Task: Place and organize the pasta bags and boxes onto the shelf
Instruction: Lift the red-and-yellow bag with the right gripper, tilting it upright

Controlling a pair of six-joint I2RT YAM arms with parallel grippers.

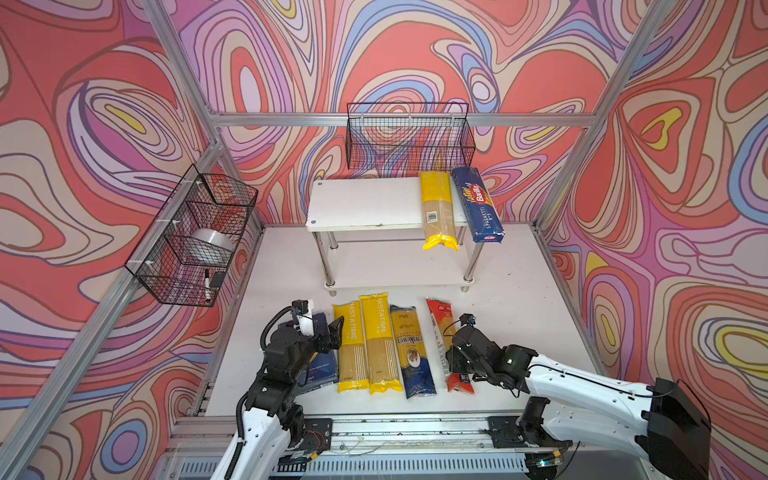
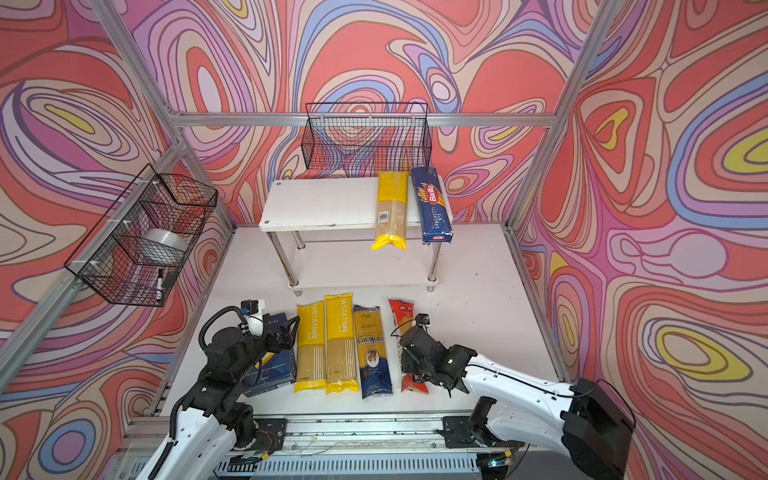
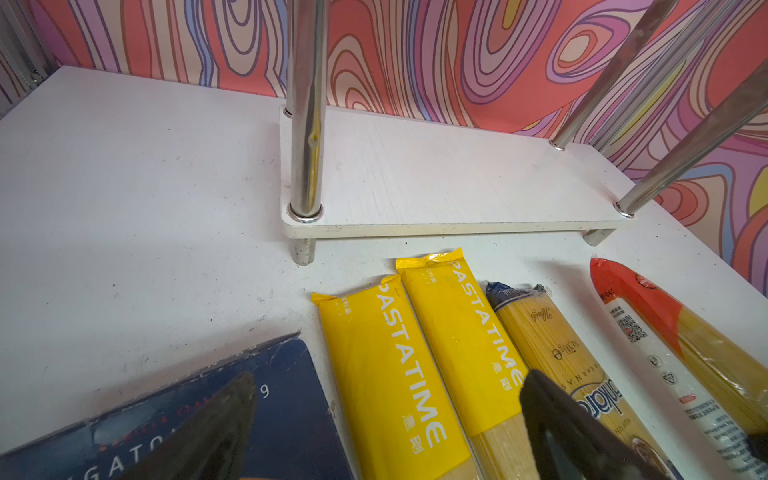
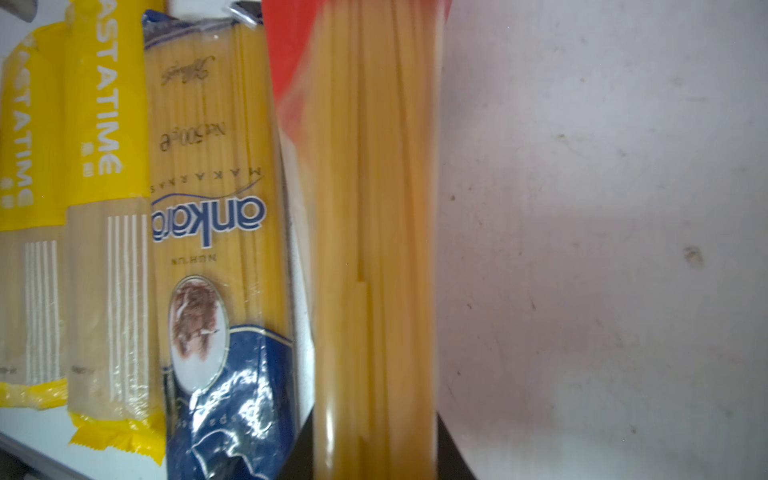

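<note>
Tabletop (image 1: 519, 291): right arm (image 1: 582, 382) low, fingers (image 4: 451, 461) tight (red-ended bag (image 1: 437, 320))

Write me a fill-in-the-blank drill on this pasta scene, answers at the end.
1. The right gripper is shut on a spaghetti bag whose ends are ____.
2. On the shelf, the Barilla box lies beside a packet with ____ ends.
3. The navy-and-gold bag on the table is branded ____.
4. The left gripper has its jaws ____.
Answers: red; yellow; ankara; open.
</note>
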